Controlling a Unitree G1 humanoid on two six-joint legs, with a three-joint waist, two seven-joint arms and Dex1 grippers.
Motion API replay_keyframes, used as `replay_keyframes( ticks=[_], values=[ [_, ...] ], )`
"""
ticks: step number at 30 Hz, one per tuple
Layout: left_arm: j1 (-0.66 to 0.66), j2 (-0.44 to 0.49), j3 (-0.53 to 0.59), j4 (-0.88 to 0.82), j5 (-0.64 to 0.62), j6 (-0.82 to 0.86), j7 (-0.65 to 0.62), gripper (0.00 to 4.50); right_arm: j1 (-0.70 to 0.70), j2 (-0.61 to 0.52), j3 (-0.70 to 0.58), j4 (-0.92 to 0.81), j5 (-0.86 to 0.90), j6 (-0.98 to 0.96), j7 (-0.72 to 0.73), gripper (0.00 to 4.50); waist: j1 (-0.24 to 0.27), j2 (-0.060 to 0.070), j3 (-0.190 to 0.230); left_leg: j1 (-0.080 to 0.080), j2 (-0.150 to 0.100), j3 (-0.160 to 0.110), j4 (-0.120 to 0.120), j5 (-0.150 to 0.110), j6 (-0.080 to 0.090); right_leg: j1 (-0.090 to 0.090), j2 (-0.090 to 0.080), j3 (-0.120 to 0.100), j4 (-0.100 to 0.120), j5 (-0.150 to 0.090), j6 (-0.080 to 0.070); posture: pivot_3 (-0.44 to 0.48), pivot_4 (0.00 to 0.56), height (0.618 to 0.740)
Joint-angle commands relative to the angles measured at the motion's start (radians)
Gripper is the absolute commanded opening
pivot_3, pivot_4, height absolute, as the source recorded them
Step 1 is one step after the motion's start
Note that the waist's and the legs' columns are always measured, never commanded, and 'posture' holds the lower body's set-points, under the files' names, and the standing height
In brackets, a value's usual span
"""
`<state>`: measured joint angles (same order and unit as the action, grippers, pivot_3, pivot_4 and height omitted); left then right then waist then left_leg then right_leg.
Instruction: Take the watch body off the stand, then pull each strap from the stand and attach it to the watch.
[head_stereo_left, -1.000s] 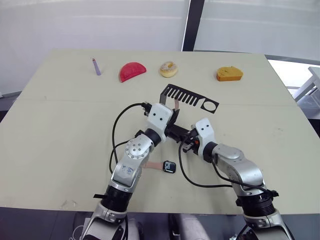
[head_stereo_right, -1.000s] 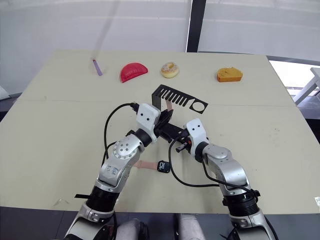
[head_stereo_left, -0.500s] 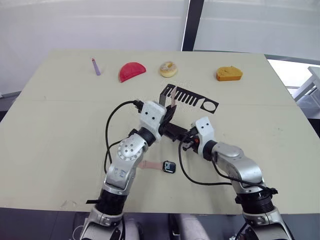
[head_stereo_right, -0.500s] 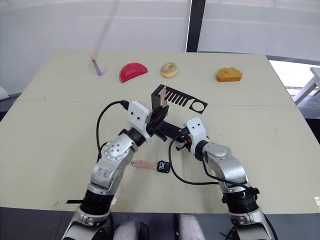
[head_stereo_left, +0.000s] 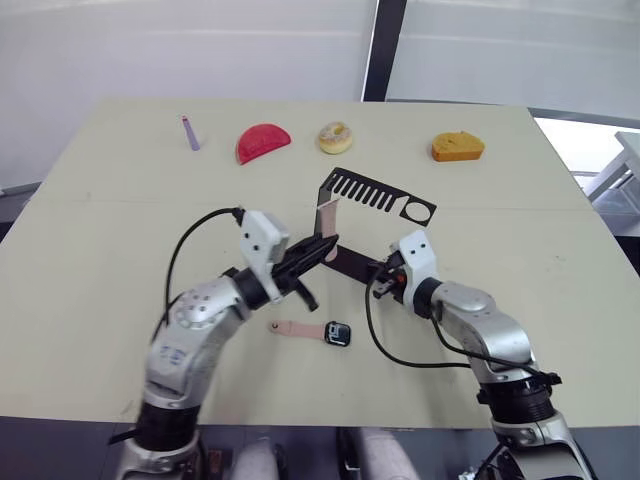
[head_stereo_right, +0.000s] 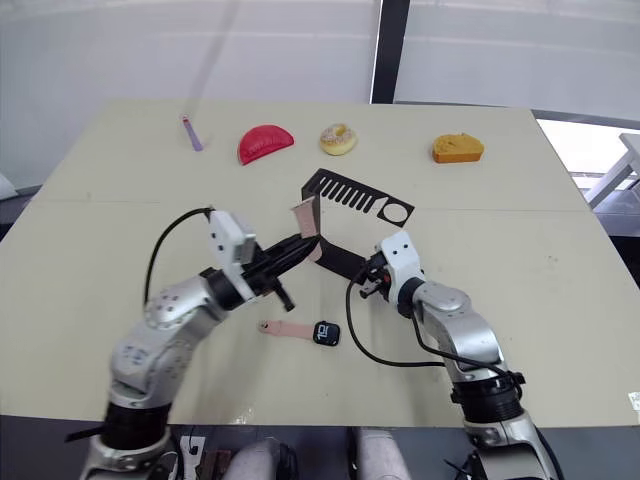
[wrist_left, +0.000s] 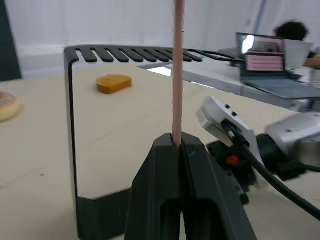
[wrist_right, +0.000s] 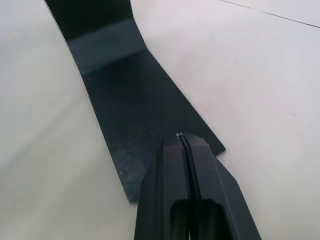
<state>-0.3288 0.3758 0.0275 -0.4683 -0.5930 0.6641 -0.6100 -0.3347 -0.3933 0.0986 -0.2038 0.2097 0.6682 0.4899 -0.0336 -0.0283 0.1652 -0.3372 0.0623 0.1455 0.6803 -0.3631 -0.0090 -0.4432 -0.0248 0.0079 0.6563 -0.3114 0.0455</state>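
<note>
Beige table (head_stereo_left: 90, 260) carries everything. Left gripper (wrist_left: 178, 141) pinches a pink strap (head_stereo_left: 327, 218) beside the stand (head_stereo_left: 372, 190). Right gripper (wrist_right: 183, 137), fingers together, presses the stand's base. Watch body (head_stereo_left: 338, 334), other strap (head_stereo_left: 298, 328) attached, lies nearer.

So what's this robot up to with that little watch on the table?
It is putting a watch together. The watch body lies on the table with one pink strap already at its side. The left claw is shut on the second strap, drawing it away from the black stand. The right claw, shut, presses down on the stand's base.
</note>
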Motion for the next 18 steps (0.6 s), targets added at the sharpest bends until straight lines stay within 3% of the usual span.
replay_keyframes(
  ticks=[1, 2, 5, 8, 12, 18],
  values=[
    [-0.061, 0.083, 0.059, 0.008, -0.21, 0.136, -0.135, 0.03, 0.041, -0.034, -0.074, -0.184, 0.078, -0.034, 0.058, 0.0, 0.002, 0.0, 0.001, 0.0, 0.0, 0.0, 0.0, 0.0, 0.0, 0.0, 0.0, 0.0, 0.0, 0.0, 0.0, 0.0, 0.15, 0.737],
    [-0.074, 0.101, 0.062, 0.021, -0.236, 0.156, -0.15, 0.03, 0.05, -0.038, -0.088, -0.207, 0.1, -0.024, 0.065, 0.0, 0.002, 0.0, 0.001, 0.0, 0.0, 0.0, 0.0, 0.0, 0.0, 0.0, 0.0, 0.0, -0.001, 0.0, 0.0, 0.0, 0.15, 0.737],
    [-0.13, 0.153, 0.058, 0.087, -0.332, 0.24, -0.246, 0.0, 0.167, -0.071, -0.224, -0.429, 0.393, 0.098, 0.156, 0.89, 0.008, 0.001, 0.002, -0.001, 0.0, -0.001, 0.0, 0.0, 0.0, 0.0, 0.0, -0.001, -0.002, 0.0, 0.001, 0.0, 0.15, 0.737],
    [-0.174, 0.186, 0.027, 0.148, -0.369, 0.281, -0.331, 0.0, 0.226, -0.094, -0.351, -0.536, 0.731, 0.213, 0.128, 2.33, 0.004, 0.001, 0.002, -0.002, 0.0, -0.003, -0.002, 0.0, -0.001, 0.0, 0.001, -0.003, -0.003, 0.0, 0.0, 0.0, 0.15, 0.737],
    [-0.217, 0.192, -0.02, 0.223, -0.348, 0.272, -0.424, 0.0, 0.23, -0.115, -0.439, -0.506, 1.137, 0.241, -0.052, 4.47, -0.008, 0.0, 0.003, -0.001, 0.0, -0.001, -0.001, 0.0, 0.0, 0.001, 0.0, -0.001, -0.002, 0.0, 0.0, 0.0, 0.15, 0.737],
    [-0.299, 0.119, -0.053, 0.328, -0.335, 0.268, -0.449, 0.0, 0.164, -0.151, -0.367, -0.475, 1.385, 0.192, -0.259, 4.47, -0.008, 0.0, 0.003, -0.001, -0.001, -0.002, -0.001, 0.0, 0.0, 0.0, 0.0, 0.0, -0.003, 0.0, 0.0, 0.0, 0.15, 0.737]
  ],
)
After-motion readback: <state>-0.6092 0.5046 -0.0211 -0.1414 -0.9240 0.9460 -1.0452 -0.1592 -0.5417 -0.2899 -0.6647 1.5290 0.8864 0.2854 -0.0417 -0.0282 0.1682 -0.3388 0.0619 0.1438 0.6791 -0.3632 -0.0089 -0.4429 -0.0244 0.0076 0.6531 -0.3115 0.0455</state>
